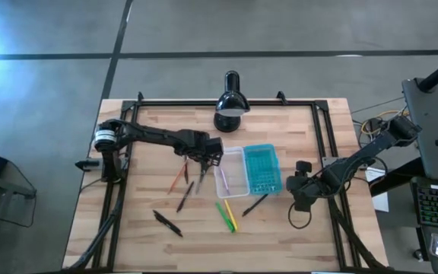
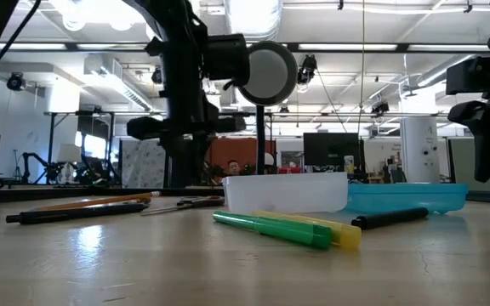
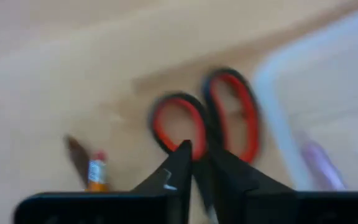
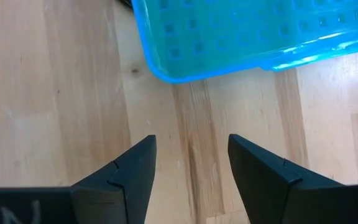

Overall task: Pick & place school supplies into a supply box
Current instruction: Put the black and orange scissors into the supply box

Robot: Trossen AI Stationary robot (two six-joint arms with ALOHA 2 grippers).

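The red-handled scissors (image 1: 201, 175) lie on the wood just left of the supply box, and my left gripper (image 1: 210, 156) stands over their handle end, fingers nearly together. The box sits open: clear tray (image 1: 234, 164) with a pink pen inside, teal lid (image 1: 263, 169) flat beside it. An orange pen (image 1: 178, 176), black pens (image 1: 185, 196) (image 1: 167, 222) (image 1: 255, 204) and a green and yellow pair (image 1: 226, 215) lie on the table. My right gripper (image 1: 296, 183) hovers open just right of the lid (image 4: 241, 31). My left gripper (image 3: 196, 155) comes from above, fingers pointing down, and is over where the two red handle loops (image 3: 178, 121) meet. A dark strip shows between the fingers. In the low view the scissors (image 2: 185, 203) lie flat on the table.
A black desk lamp (image 1: 230, 103) stands at the far edge, behind the box. A black frame rail (image 1: 322, 129) runs along the table's sides. Bare wood lies near the front edge and between the lid and the right rail.
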